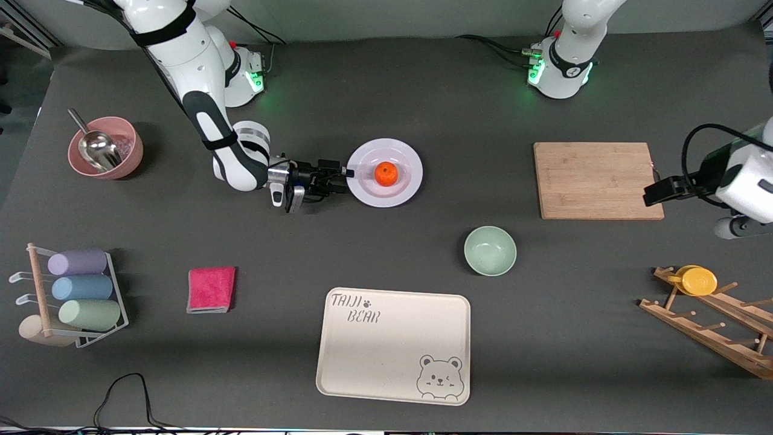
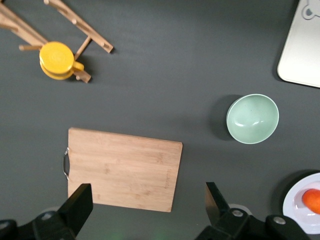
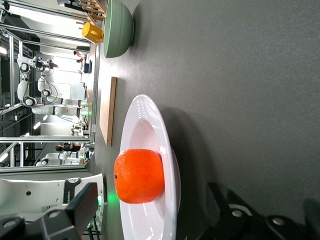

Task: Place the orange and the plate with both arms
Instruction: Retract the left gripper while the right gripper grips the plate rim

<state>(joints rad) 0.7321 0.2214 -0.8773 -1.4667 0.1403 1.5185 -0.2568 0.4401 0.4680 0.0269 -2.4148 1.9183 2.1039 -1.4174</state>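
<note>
Where orange (image 1: 386, 173) sits, plate (image 1: 410, 187)

The left arm (image 1: 740, 181) runs off the front view's edge, but its fingers can be seen there. In the left wrist view the plate (image 2: 305, 205) and the orange (image 2: 312, 200), off to one side of the fingers (image 2: 80, 202), are cut by the frame edge, as is the tray (image 2: 302, 50).

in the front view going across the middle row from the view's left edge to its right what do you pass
pink bowl with a metal scoop → right tool → plate with the orange → cutting board → left tool
</note>
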